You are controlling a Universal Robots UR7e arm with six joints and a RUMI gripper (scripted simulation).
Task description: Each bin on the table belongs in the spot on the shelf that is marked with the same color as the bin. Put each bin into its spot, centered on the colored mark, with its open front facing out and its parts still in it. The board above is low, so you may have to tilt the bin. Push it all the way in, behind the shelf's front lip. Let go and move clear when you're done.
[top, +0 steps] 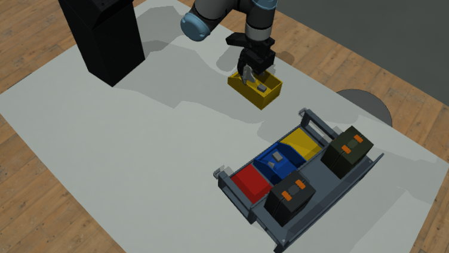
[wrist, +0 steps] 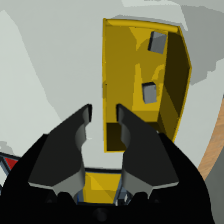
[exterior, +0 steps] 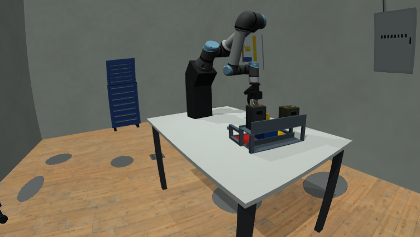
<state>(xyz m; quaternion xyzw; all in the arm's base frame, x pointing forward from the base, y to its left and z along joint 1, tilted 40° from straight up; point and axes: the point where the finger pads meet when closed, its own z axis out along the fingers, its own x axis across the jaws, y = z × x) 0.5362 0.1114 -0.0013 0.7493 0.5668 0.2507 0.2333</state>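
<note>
The yellow bin [top: 251, 94] [wrist: 125, 60] stands on the table behind the shelf, with two grey parts [top: 261, 88] [wrist: 149, 92] in it. My gripper [top: 246, 80] [wrist: 104, 105] [exterior: 252, 102] hangs straight down over the bin's near end. Its fingers stand narrowly apart, one on each side of the bin's wall, not pressing on it. In the shelf [top: 226, 188] [exterior: 273, 123] the blue bin [top: 276, 163] sits in the middle spot with its parts. The yellow mark [top: 301, 142] and the red mark [top: 251, 184] lie bare on either side of it.
Two dark cases with orange latches [top: 291, 197] [top: 347, 150] stand on the shelf's upper board. The black robot pedestal [top: 103, 37] stands at the table's far left corner. The table's right edge runs close behind the yellow bin.
</note>
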